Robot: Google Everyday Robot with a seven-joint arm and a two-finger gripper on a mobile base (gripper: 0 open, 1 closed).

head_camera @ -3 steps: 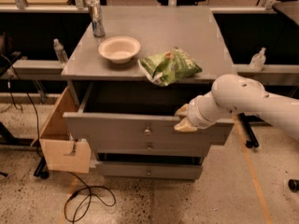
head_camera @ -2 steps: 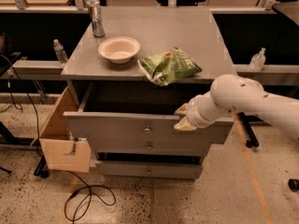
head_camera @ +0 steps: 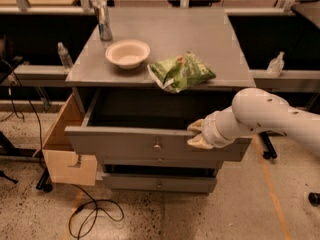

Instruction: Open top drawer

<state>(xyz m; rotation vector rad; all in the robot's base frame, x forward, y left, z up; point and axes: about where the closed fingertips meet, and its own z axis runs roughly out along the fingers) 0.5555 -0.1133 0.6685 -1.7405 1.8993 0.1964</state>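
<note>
1. My gripper [head_camera: 198,134] sits at the top edge of the top drawer's [head_camera: 125,143] front panel, right of the knob [head_camera: 157,146] and touching the panel. It is clamped on that edge.
2. The drawer front's long axis runs left to right across the view, and its travel runs toward the camera. My arm reaches in from the right, so I judge that any further pull must go straight outward along that travel, not sideways.
3. The top drawer stands well out from the cabinet [head_camera: 220,44], which I judge to be most of the way open. Its interior is dark and I see nothing in it.
4. The two lower drawers [head_camera: 159,184] are close to shut.
5. On the cabinet top, the bowl [head_camera: 127,53] looks empty. The green bag [head_camera: 181,71] overhangs the front edge above the open drawer, and the can [head_camera: 103,21] stands at the back left.
6. The wooden box [head_camera: 67,156] hangs at the cabinet's left side, and its contents are not visible.
</note>
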